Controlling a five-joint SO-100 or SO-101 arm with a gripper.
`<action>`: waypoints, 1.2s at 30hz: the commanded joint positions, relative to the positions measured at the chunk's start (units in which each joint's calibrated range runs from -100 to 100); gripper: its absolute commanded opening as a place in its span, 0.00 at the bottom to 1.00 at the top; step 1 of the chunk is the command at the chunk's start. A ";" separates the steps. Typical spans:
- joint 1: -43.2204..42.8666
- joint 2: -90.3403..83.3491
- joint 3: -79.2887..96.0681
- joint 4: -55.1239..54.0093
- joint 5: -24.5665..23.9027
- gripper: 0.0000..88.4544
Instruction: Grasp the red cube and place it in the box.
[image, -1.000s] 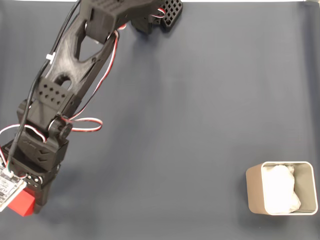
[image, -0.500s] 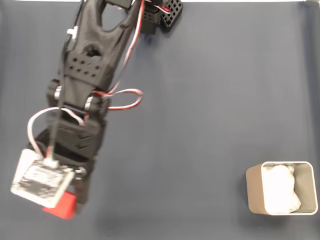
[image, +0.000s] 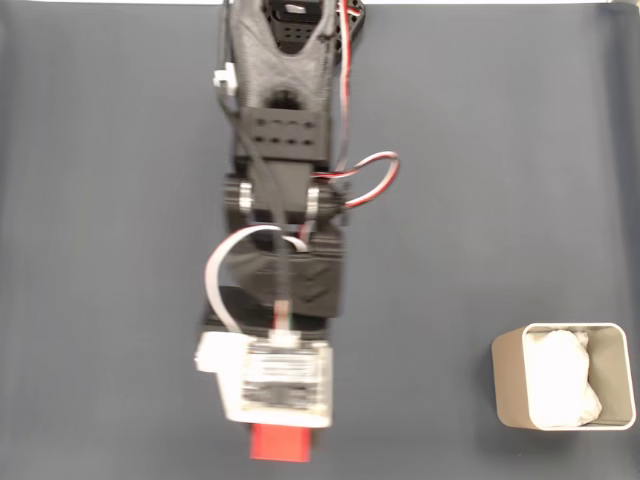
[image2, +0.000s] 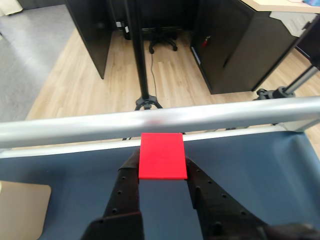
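Note:
The red cube (image2: 162, 156) sits pinched between my two black fingers (image2: 129, 182) in the wrist view, held above the dark blue table near its metal edge rail. In the fixed view the cube (image: 280, 443) pokes out below the white wrist camera block at the bottom centre, and my gripper (image: 280, 440) is shut on it, mostly hidden under that block. The beige box (image: 507, 380) with its white lining stands at the lower right of the fixed view, well apart from the gripper. A beige corner of the box (image2: 22, 210) shows at the lower left of the wrist view.
The black arm (image: 285, 150) runs down the middle of the dark blue table (image: 480, 180) from its base at the top edge. A silver rail (image2: 160, 122) bounds the table in the wrist view, with wooden floor, a tripod and dark cabinets beyond.
The arm has swung from the left side of the table toward the centre, carrying the red cube rightward with it. The box has not moved.

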 joint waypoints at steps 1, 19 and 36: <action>-4.35 -5.11 -1.49 -0.16 0.73 0.00; -19.62 -4.50 -2.77 -0.49 1.03 0.00; -28.14 -3.11 -2.77 -1.88 1.61 0.00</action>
